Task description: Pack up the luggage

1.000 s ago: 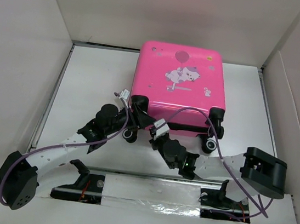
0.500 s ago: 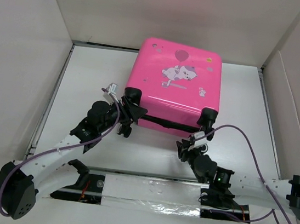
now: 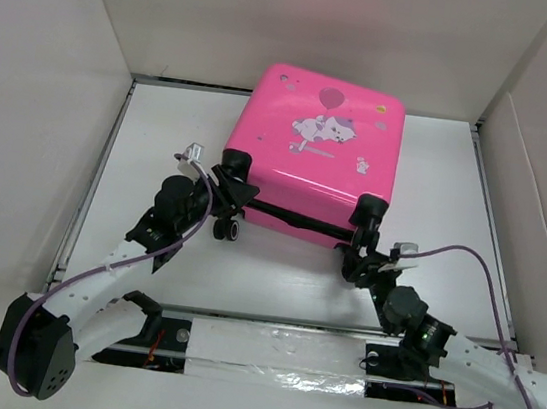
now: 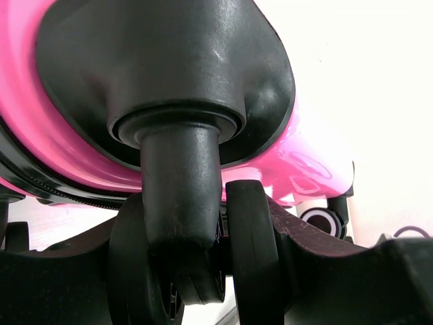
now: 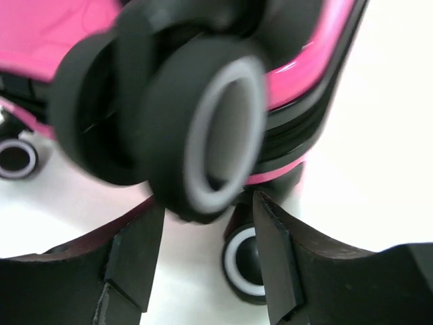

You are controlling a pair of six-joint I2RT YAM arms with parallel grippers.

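Nearest, the right tool (image 5: 208, 211) gapes beneath the near-right black caster wheel (image 5: 203, 135), gripping nothing. The left tool (image 3: 229, 199) clamps the near-left caster wheel (image 4: 250, 250). Beyond, the closed pink hard-shell suitcase (image 3: 321, 150) lies flat mid-bench (image 3: 273, 285), wheels nearward, long axis running away, skewed rightward. Likely the positioning step; opening it comes next.

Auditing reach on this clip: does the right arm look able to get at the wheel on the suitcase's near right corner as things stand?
Likely yes: the right gripper stands open just short of that wheel on the luggage, with nothing between them.
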